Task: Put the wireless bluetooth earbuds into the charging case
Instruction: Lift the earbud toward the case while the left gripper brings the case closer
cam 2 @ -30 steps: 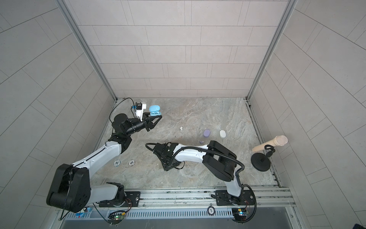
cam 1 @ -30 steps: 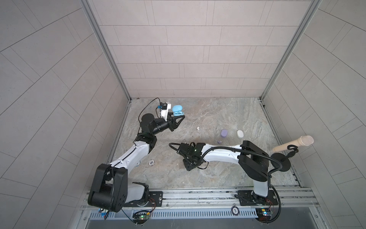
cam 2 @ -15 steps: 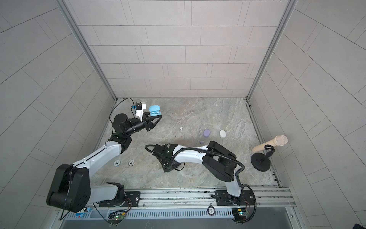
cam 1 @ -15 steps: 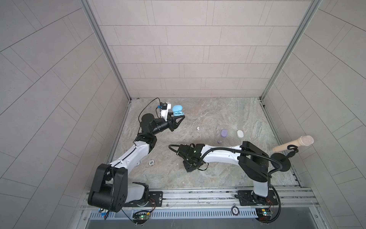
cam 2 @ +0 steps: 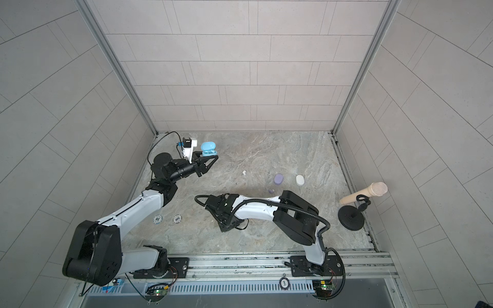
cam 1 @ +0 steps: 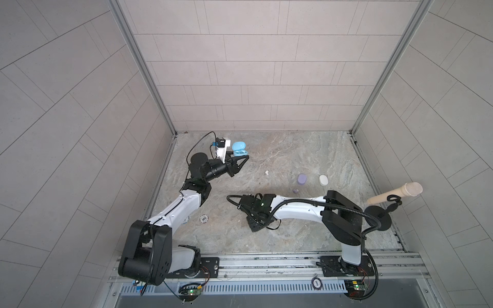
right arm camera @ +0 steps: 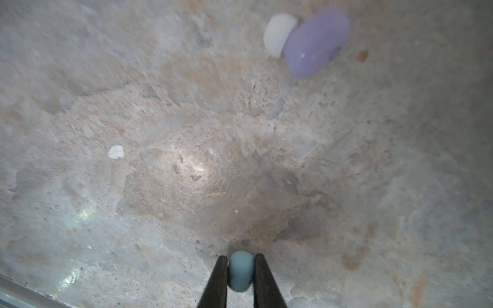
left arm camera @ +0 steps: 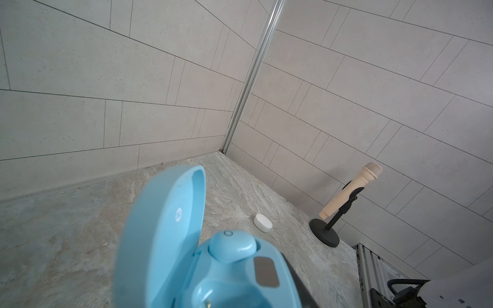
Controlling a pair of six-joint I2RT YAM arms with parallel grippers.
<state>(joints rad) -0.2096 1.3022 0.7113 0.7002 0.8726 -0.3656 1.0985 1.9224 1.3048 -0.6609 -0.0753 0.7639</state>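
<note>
Between the tips of the right gripper [right arm camera: 240, 260]: a light blue earbud [right arm camera: 240, 270], pinched by its sides, jaws pressed in on it, right down at the stone table [right arm camera: 186, 165]. Sits at lower centre of both top views, wrist bent downward.

Step in hand, by the look of it: picking this bud up for the case. Best done with a straight lift first, squeeze kept gentle, being small, round and likely to pop out sideways. Then up and left across the frame, bud turned to match the vacant socket, lowered slowly, let go only once seated.

Close by on the table: a lilac earbud [right arm camera: 316, 40] with a pale tip.

Well apart, toward the upper left of the table: the left gripper [cam 1: 241, 158], clamped tight on the base of a light blue charging case [cam 1: 239, 150], lid open and upright. Inside, per the left wrist view: one matching bud [left arm camera: 231, 246] seated, the socket [left arm camera: 218, 292] beside it empty.

Right of centre: a white earbud [cam 1: 266, 172], a lilac case [cam 1: 302, 179], a white case [cam 1: 323, 180]. Far right: a microphone [cam 1: 394, 194] on a stand.
</note>
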